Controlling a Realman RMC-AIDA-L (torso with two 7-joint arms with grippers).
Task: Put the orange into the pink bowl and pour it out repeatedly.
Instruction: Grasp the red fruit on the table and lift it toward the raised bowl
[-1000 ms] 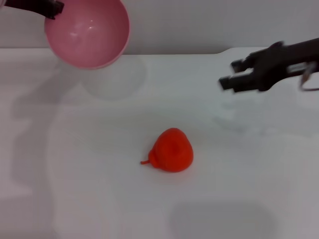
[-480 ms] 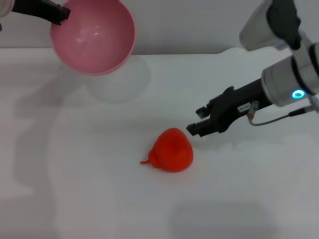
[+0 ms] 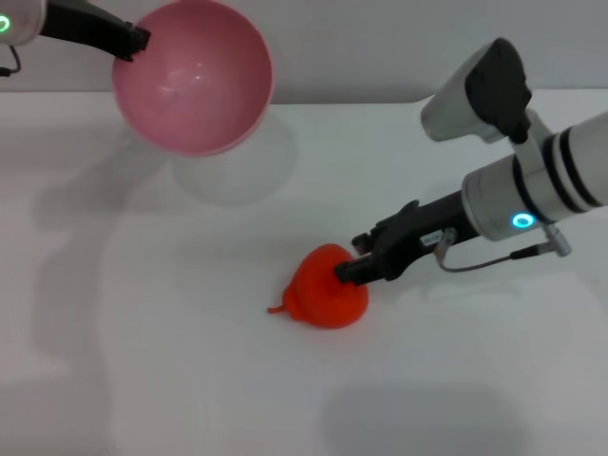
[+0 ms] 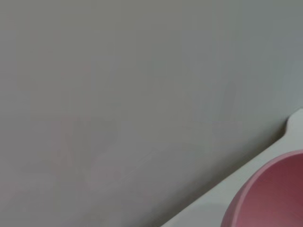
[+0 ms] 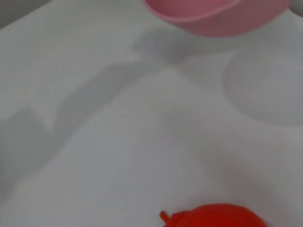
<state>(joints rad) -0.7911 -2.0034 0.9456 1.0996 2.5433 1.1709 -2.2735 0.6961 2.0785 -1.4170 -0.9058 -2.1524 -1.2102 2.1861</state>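
I read the right gripper (image 3: 350, 269) at the orange (image 3: 327, 287), fingertips touching its upper right side; whether they are spread or clamped I cannot tell. The orange lies on the table (image 3: 171, 361). Far up-left of the orange, the left gripper (image 3: 133, 41) pinches the bowl (image 3: 193, 77) rim, bowl raised and tilted.
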